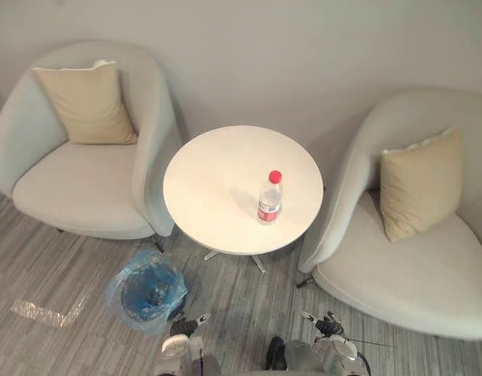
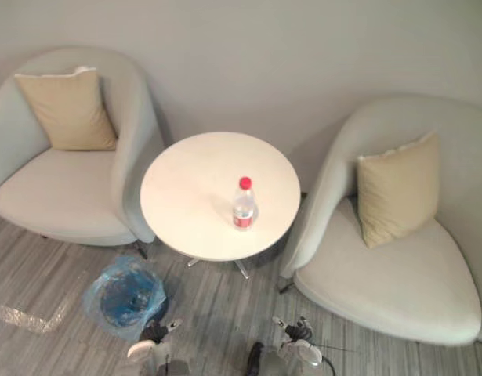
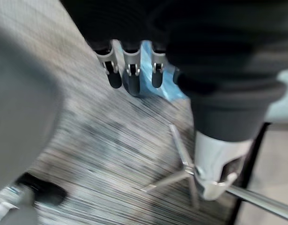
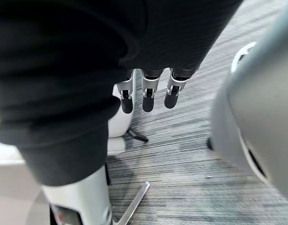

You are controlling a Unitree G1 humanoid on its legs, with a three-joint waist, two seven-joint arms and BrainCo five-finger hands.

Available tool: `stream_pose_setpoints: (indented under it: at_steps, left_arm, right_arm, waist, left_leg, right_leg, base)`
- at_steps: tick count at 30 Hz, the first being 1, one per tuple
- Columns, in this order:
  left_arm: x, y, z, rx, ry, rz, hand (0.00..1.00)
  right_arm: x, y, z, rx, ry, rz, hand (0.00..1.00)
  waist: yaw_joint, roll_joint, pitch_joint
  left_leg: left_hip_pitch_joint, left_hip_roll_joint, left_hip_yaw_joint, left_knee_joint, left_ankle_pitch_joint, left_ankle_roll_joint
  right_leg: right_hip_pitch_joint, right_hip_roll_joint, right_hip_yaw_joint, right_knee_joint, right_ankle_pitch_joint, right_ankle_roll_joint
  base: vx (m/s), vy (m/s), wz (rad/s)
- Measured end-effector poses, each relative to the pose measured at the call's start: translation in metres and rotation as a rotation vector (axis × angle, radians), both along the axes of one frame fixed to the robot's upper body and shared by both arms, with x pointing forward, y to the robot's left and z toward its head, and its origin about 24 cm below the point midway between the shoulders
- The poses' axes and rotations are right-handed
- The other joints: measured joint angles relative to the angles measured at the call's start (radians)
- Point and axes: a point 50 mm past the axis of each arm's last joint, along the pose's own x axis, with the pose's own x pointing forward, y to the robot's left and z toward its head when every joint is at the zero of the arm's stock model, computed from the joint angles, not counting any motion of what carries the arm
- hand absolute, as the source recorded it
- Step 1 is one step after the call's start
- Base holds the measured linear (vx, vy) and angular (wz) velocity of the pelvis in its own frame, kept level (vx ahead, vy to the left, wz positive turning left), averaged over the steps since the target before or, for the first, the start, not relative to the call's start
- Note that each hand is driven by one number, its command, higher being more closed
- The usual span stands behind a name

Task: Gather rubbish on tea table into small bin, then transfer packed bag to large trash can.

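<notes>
Red-labelled bottle, print unreadable, stands mid-frame on the round surface. Left hand and right hand hang at the bottom edge, fingers loosely straight, empty.

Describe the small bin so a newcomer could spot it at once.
Start at the round white tea table. On the grey floor at its near left, in front of the left armchair, stands the small bin. Its crinkled blue bag liner sets it apart from the pale furniture around it.

Open tabletop — bottle, flanking armchairs
</notes>
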Motion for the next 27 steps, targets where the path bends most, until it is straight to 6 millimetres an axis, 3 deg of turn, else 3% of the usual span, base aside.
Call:
stream_pose_setpoints:
  at_steps: [2,3,5,6,12,16,23,27]
  left_arm:
    - [0.002,-0.002,0.001,-0.001,-0.007,-0.009,0.00]
    - [0.002,-0.003,0.001,-0.005,-0.008,-0.008,0.00]
    - [0.002,-0.004,0.000,-0.003,-0.003,-0.027,0.00]
    - [-0.001,0.003,-0.001,0.017,0.009,-0.033,0.00]
    - [-0.005,0.008,-0.002,0.037,0.029,-0.053,0.00]
    - [-0.011,0.004,-0.006,0.045,0.055,-0.098,0.00]
    - [-0.018,0.014,-0.007,0.114,0.079,-0.188,0.00]
    - [-0.027,0.024,-0.008,0.162,0.108,-0.236,0.00]
  right_arm:
    - [0.000,0.000,0.000,0.005,-0.002,-0.009,0.00]
    - [0.000,0.000,0.000,0.010,-0.002,-0.020,0.00]
    - [0.000,-0.002,0.000,0.003,0.001,-0.019,0.00]
    - [0.001,0.005,0.000,0.015,0.000,-0.001,0.00]
    - [-0.003,0.011,0.000,-0.008,0.004,0.066,0.00]
    - [-0.007,0.003,0.000,-0.043,0.008,0.062,0.00]
    - [0.030,-0.037,0.055,-0.348,-0.278,0.206,0.00]
    - [0.042,-0.040,0.076,-0.438,-0.375,0.264,0.00]
  waist:
    - [-0.003,-0.009,0.007]
    - [-0.004,-0.009,0.007]
    - [0.002,-0.002,0.001]
    - [0.002,-0.033,-0.012]
    - [0.001,-0.045,-0.028]
    - [-0.001,-0.031,-0.052]
    - [-0.007,-0.039,-0.061]
    - [-0.007,-0.048,-0.062]
  left_leg:
    - [-0.019,-0.011,0.040,-0.091,-0.031,0.004]
    - [-0.018,-0.039,0.041,-0.233,-0.035,0.013]
    - [-0.002,-0.073,0.027,-0.398,0.025,0.019]
    - [0.021,-0.104,0.042,-0.450,0.043,0.037]
    - [0.072,-0.150,0.067,-0.490,0.042,0.049]
    - [0.105,-0.155,0.068,-0.558,0.065,0.057]
    - [0.142,-0.178,0.035,-0.713,0.151,0.061]
    - [0.142,-0.182,0.017,-0.747,0.175,0.064]
  right_leg:
    - [0.026,-0.009,0.009,-0.021,0.003,0.004]
    - [0.032,-0.018,0.025,-0.027,0.007,0.011]
    - [0.026,-0.013,0.065,-0.025,0.006,0.046]
    - [0.028,-0.026,0.108,-0.054,0.017,0.066]
    - [0.082,-0.058,0.144,-0.145,0.041,0.101]
    - [0.096,-0.049,0.157,-0.185,0.057,0.100]
    - [0.094,-0.044,0.176,-0.261,0.113,0.086]
    - [0.095,-0.040,0.180,-0.298,0.143,0.084]
  base:
    - [0.21,0.037,-0.16]
    - [0.09,0.069,-0.24]
    - [0.16,0.148,-0.33]
    - [0.19,0.155,-0.21]
    - [0.12,0.103,-0.04]
    - [0.05,-0.032,-0.11]
    - [-0.01,-0.033,-0.06]
    - [-0.05,-0.008,-0.02]
